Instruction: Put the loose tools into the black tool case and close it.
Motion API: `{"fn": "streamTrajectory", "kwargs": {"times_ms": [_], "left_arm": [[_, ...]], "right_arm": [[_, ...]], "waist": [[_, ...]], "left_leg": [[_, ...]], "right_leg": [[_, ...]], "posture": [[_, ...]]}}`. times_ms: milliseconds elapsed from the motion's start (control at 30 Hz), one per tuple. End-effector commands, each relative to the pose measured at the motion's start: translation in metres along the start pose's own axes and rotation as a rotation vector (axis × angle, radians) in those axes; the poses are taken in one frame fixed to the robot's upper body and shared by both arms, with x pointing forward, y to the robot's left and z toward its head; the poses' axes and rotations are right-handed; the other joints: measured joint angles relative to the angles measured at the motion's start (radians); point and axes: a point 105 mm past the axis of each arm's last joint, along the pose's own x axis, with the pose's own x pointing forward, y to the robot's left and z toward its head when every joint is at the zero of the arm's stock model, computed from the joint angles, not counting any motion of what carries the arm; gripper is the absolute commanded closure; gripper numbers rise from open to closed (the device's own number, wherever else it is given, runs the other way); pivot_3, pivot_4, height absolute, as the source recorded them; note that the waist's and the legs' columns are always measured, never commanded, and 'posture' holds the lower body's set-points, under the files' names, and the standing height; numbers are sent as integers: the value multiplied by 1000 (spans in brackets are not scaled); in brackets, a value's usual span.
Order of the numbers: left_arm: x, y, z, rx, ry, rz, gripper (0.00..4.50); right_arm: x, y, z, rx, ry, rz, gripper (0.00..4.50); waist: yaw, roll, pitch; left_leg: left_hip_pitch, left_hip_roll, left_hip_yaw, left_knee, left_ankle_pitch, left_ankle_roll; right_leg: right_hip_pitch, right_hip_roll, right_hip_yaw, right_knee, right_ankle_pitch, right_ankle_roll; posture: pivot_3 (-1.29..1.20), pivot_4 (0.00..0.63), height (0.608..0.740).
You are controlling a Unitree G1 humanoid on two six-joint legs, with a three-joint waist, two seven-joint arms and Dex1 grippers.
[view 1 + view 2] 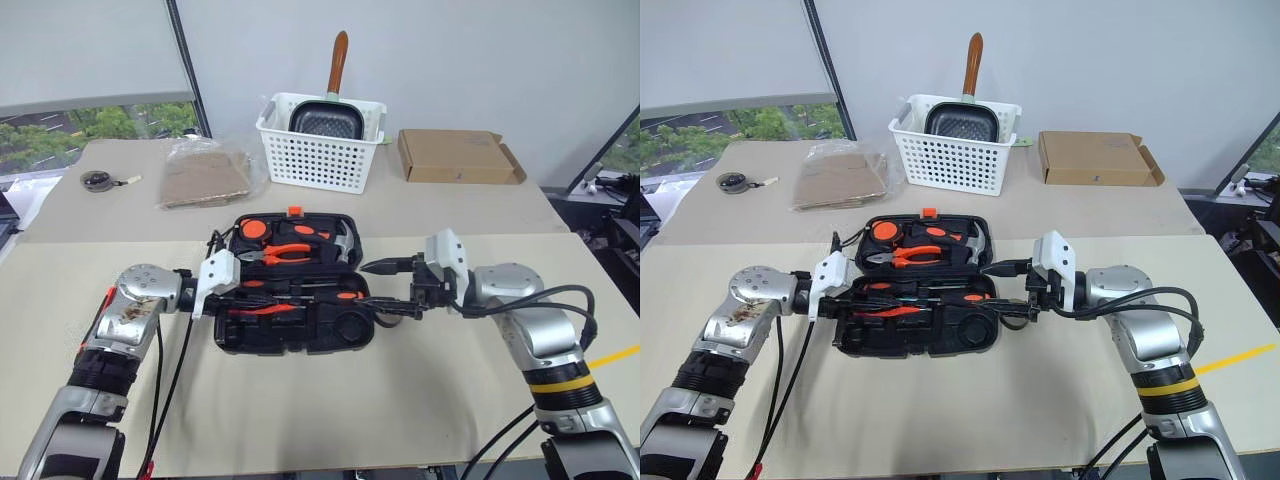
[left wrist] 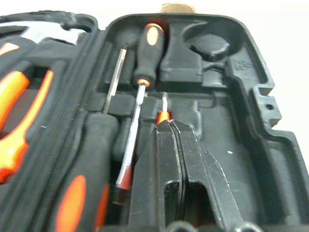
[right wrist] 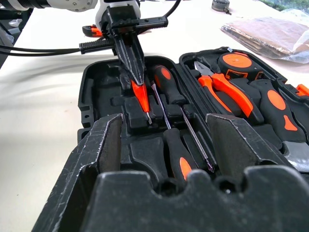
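The black tool case (image 1: 340, 328) lies open at the middle of the table. Its far half holds pliers (image 1: 285, 254), a hammer and a tape measure. Two orange-and-black screwdrivers (image 3: 166, 84) lie in slots of the near half. My left gripper (image 3: 138, 81) reaches into that half from the left, shut on the slim orange screwdriver (image 3: 141, 99), whose tip points down into a slot. The same gripper (image 2: 170, 124) shows with the orange handle just past its tips. My right gripper (image 1: 372, 285) hovers open over the case's right edge, holding nothing.
A white basket (image 1: 320, 160) with a pan stands behind the case. A cardboard box (image 1: 455, 155) is at the back right, a plastic-wrapped brown pack (image 1: 205, 175) and a round tape measure (image 1: 98, 180) at the back left. A small orange-and-black object (image 3: 91, 30) lies beyond the left gripper.
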Motion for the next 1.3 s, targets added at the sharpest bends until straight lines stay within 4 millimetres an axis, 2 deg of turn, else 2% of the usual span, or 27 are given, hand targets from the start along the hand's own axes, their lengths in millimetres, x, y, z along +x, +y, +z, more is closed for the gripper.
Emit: {"fn": "streamTrajectory", "kwargs": {"times_ms": [33,267,533,833,933,1067,1200,1300], "left_arm": [[-5,7,-2,35,30,32,4465],[-5,7,-19,54,93,37,4465],[1,-6,-34,100,158,-13,4465],[4,-3,-49,107,205,31,4465],[2,3,-41,127,156,70,4465],[-11,14,-11,118,-5,184,4465],[-36,27,10,63,-84,356,4465],[-72,35,17,-27,-109,564,4465]], "right_arm": [[-2,-3,11,-56,-22,-13,1301],[-2,-2,12,-54,-21,-14,1301],[-1,-2,12,-54,-19,-16,1301],[1,-3,13,-56,-24,-10,1301],[2,-3,14,-58,-27,-7,1301],[3,-3,19,-55,-58,-1,1301],[5,-3,26,-55,-102,12,1301],[10,-4,42,-37,-200,37,1301]], "waist": [[0,0,0],[2,0,0],[2,1,0],[2,4,-3],[2,5,-3],[-1,5,-3],[-7,4,-3],[-13,4,-2]], "left_leg": [[0,0,0,0,0,-1],[0,0,0,0,-2,4],[2,0,0,0,-2,4],[6,0,-1,0,-2,4],[7,0,-1,0,-2,4],[7,1,-1,0,-2,4],[1,2,-1,0,-2,4],[-1,1,0,0,1,-2]], "right_leg": [[0,0,0,0,0,0],[0,-1,0,0,0,0],[1,0,0,1,0,0],[3,-1,0,2,0,0],[4,-1,1,2,0,0],[3,-1,1,3,0,0],[-1,0,1,2,0,0],[-2,0,0,1,2,-3]], "posture": [[0,150,700],[0,150,700],[0,150,700],[0,150,700],[0,150,700],[0,150,700],[0,150,700],[0,150,700]]}}
